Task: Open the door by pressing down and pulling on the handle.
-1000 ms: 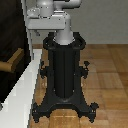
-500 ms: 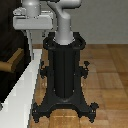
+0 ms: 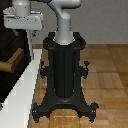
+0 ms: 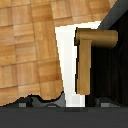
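The door [image 3: 7,47] is the dark panel at the exterior view's left edge. Its tan handle [image 3: 13,62] sticks out from it at mid height. My grey-white gripper [image 3: 30,42] hangs above the handle and slightly to the exterior view's right of it, not touching it. In the wrist view the handle [image 4: 84,65] shows as an L shape, a long lever meeting a short hub bar against the door [image 4: 114,70]. The gripper's fingertips [image 4: 65,100] show only as blurred grey shapes at the frame's edge. They stand apart with nothing between them.
The black flared robot pedestal [image 3: 64,75] stands in the middle on a wooden floor [image 3: 107,75]. A white strip [image 3: 20,95] runs along the door's foot, between door and pedestal.
The gripper has swung toward the exterior view's left at about the same height, ending over the handle. Door and handle have not moved.
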